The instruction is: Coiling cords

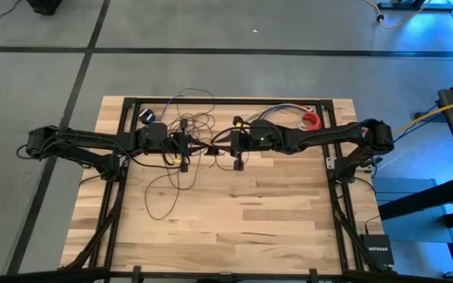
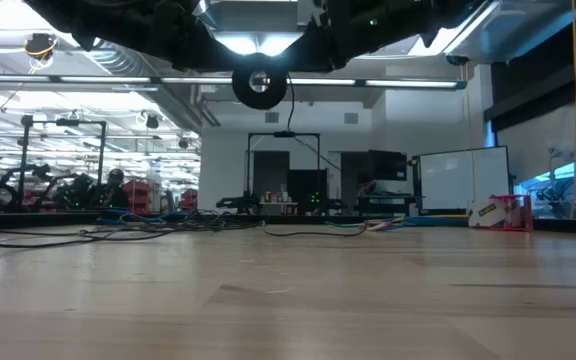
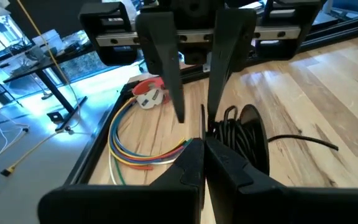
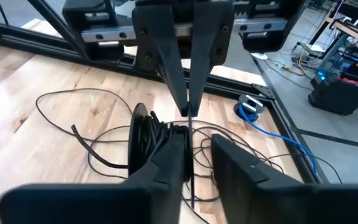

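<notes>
High view shows me the wooden table [image 1: 274, 212] filling the centre of the frame, both arms meeting just above its middle. My cords [image 1: 181, 153] sprawl in loose loops left of centre, part bundled into a coil [image 4: 143, 134] between the grippers. My left gripper [image 3: 205, 146] is closed on the thin rim of the coil's black spool. My right gripper [image 4: 194, 146] straddles the spool's rim, fingers slightly apart; I cannot tell whether it grips. Multicoloured wires [image 3: 129, 149] lie toward the upper right.
</notes>
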{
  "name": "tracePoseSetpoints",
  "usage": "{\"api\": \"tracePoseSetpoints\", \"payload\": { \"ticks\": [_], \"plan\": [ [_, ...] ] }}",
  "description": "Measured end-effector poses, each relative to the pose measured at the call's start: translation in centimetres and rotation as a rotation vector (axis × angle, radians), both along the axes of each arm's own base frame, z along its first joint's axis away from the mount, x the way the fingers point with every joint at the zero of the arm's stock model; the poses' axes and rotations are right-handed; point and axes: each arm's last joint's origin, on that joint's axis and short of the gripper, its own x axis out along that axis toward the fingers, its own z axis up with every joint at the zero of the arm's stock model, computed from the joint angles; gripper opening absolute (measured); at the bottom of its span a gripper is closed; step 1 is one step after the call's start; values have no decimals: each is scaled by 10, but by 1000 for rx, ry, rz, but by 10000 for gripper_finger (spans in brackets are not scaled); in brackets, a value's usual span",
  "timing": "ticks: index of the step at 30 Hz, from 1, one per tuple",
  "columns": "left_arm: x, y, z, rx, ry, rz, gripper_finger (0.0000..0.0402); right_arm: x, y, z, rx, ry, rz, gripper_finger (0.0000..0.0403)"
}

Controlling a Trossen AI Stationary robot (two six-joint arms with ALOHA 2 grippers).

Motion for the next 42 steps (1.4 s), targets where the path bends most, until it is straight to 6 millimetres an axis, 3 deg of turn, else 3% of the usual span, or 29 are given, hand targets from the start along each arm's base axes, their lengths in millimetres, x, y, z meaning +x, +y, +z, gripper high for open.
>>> {"api": "tracePoseSetpoints", "payload": {
  "ticks": [6,17,25,29,34,42],
  "plan": [
    [0,0,1,0,-5,0,5,0,0,0,-11,1,2,12],
    [0,1,1,-22,-11,16,12,0,-2,1,-61,-3,-67,9],
    [-1,5,2,-75,-17,128,113,-11,-6,17,-134,-13,-232,6],
    [-2,4,-4,-115,36,135,151,-21,-10,29,-176,-29,-362,4],
    [1,5,-24,-227,37,176,162,-23,-11,32,-210,-31,-427,4],
    [39,10,-51,-307,-131,177,149,-18,-11,34,-200,-100,-438,4]
  ]
}}
